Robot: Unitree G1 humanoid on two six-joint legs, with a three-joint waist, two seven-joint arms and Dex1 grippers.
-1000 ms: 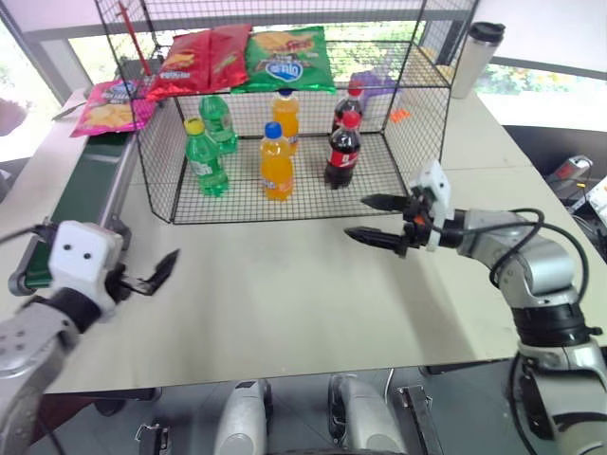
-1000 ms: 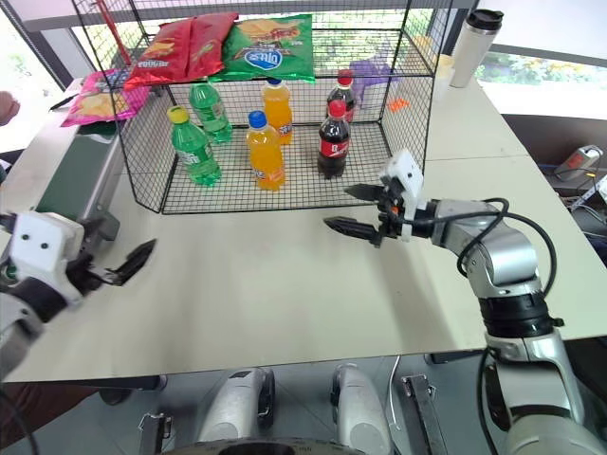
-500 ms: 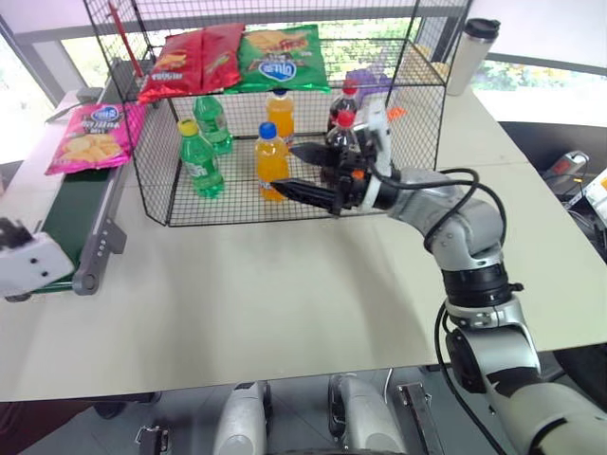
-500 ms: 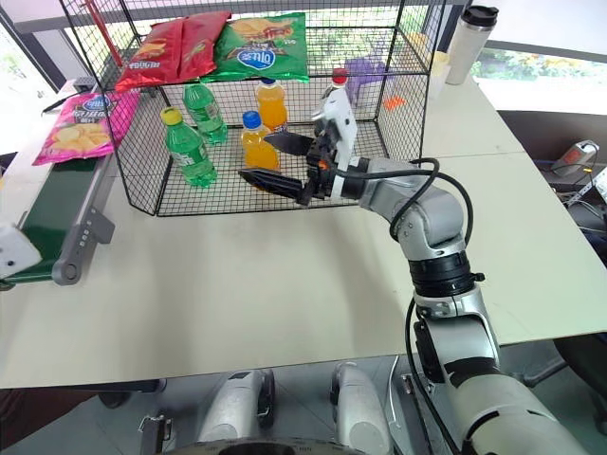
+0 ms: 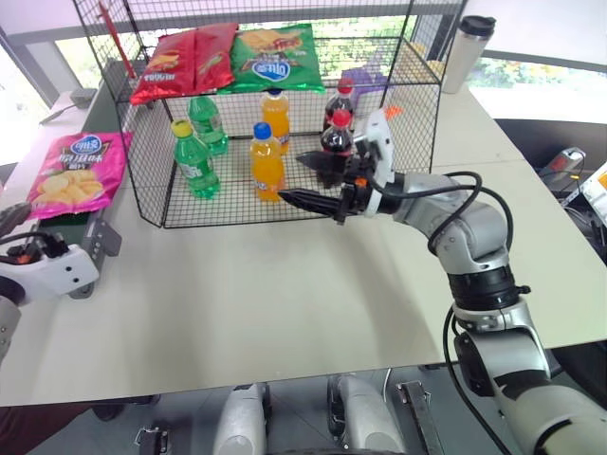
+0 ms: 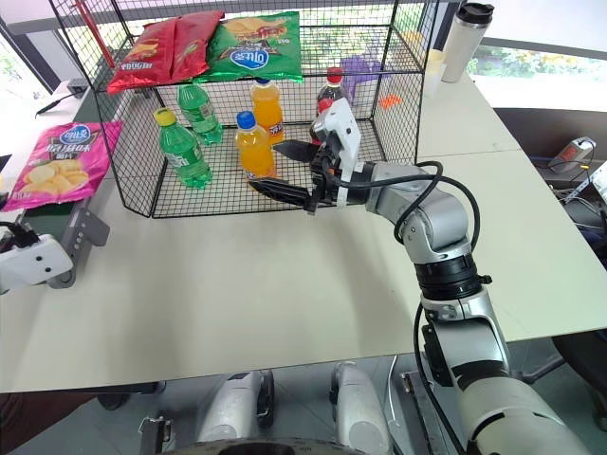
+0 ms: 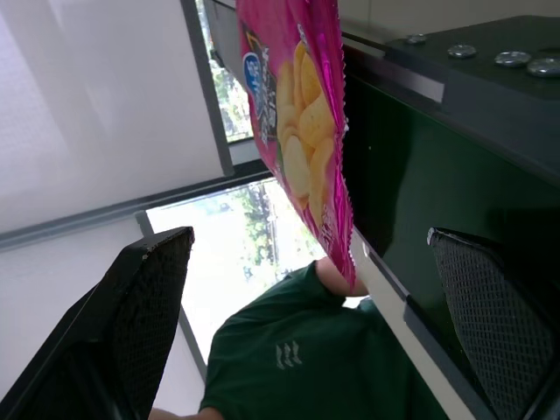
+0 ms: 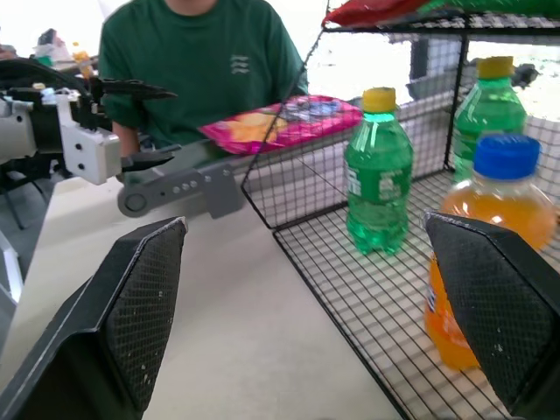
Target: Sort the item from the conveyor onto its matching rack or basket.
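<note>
So the pink chip bag (image 5: 68,176) has ridden down the belt (image 6: 38,220) to the near end since a second ago, now lying on the belt just left of the wire rack (image 5: 417,114). Right pincer (image 5: 318,180) swung in from the right and hangs at the rack's front edge by the orange bottle (image 5: 266,161), jaws wide, empty. Left pincer (image 7: 306,324) rolled to face the belt end, jaws wide, empty, bag ahead. Looks like left takes the pick; bag belongs with the chips on the upper tier.
</note>
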